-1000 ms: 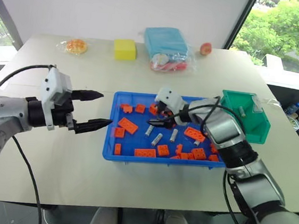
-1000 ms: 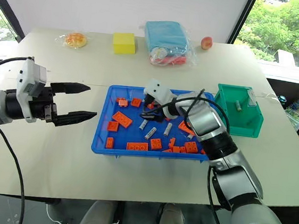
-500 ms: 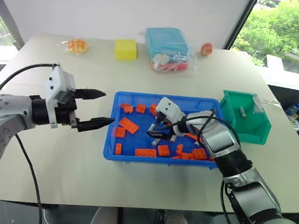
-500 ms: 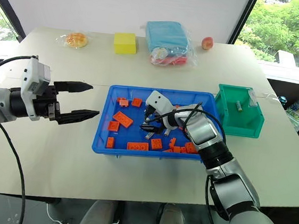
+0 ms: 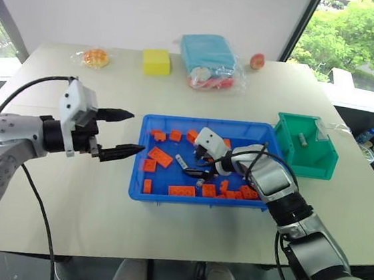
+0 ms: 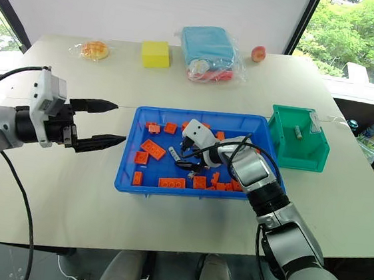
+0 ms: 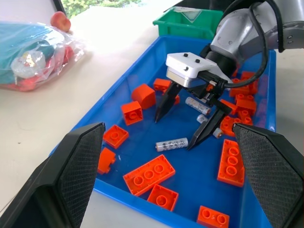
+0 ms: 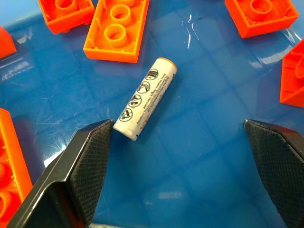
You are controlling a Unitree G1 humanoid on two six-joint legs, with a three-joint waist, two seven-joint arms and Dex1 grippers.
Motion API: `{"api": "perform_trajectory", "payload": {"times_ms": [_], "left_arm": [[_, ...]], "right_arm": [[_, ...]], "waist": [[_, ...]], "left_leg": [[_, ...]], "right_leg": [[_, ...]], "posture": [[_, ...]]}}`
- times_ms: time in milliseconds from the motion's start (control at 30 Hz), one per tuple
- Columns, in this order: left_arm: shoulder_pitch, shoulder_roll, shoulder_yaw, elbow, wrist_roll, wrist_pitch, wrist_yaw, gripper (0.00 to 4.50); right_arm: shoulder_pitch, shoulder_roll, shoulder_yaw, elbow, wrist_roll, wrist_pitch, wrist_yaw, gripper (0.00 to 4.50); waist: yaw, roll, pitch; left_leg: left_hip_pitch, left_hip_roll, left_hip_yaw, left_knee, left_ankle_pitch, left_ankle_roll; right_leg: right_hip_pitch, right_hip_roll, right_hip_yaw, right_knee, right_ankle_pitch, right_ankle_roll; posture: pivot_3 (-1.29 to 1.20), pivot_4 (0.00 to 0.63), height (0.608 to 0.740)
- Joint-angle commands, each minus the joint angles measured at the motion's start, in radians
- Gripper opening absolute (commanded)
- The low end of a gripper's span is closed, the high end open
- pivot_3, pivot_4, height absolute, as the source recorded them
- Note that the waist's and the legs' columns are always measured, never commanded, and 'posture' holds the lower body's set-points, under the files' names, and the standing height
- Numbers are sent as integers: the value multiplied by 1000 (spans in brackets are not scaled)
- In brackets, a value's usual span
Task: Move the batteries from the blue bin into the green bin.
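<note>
The blue bin (image 5: 138, 168) sits mid-table, holding several orange bricks and batteries. One battery (image 8: 145, 104) lies flat on the bin floor between the open fingers of my right gripper (image 8: 178, 124), close to one fingertip and untouched. The left wrist view shows this gripper (image 7: 173, 134) reaching down over that battery (image 7: 172, 144), with two more batteries (image 7: 197, 103) behind it. The green bin (image 5: 318, 160) stands just right of the blue bin with a battery (image 5: 302, 140) inside. My left gripper (image 5: 137, 132) hovers open and empty over the table, left of the blue bin.
Orange bricks (image 5: 160, 156) crowd around the batteries in the blue bin. At the table's far side are a yellow block (image 5: 156, 61), a light-blue wrapped package (image 5: 209, 55), a wrapped bun (image 5: 95, 57) and a small round fruit (image 5: 257, 60).
My right gripper has sunk lower into the blue bin and spread its fingers wider, now straddling one battery. The left gripper has stayed put.
</note>
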Motion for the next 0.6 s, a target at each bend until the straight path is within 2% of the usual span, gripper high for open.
{"api": "perform_trajectory", "payload": {"times_ms": [33,300,333,400,600], "left_arm": [[-22,-5,6,-6,5,-22,0,4500],[-32,-11,-1,5,18,-29,-8,4500],[-34,-12,-1,7,19,-30,-9,4500],[-35,-12,-3,8,20,-29,-12,4500],[-37,-13,-8,6,18,-26,-22,4500]], "right_arm": [[7,15,-23,-45,13,23,-8,4462],[37,44,-13,-131,38,90,-15,4462],[39,44,-9,-130,34,87,-17,4231],[44,38,3,-122,19,70,-25,3626],[49,29,-15,-129,31,80,-29,406]], "waist": [[0,0,0],[1,0,0],[1,0,0],[1,0,0],[1,0,0]], "left_leg": [[0,0,0,0,0,0],[0,0,0,0,0,0],[0,0,0,0,0,0],[0,0,0,0,0,0],[0,0,0,0,0,0]], "right_leg": [[0,0,0,0,0,0],[0,0,0,0,0,0],[0,0,0,0,0,0],[0,0,0,0,0,0],[0,0,0,0,0,0]], "posture": [[0,150,704],[0,150,704],[0,150,704],[0,150,704],[0,150,704]]}}
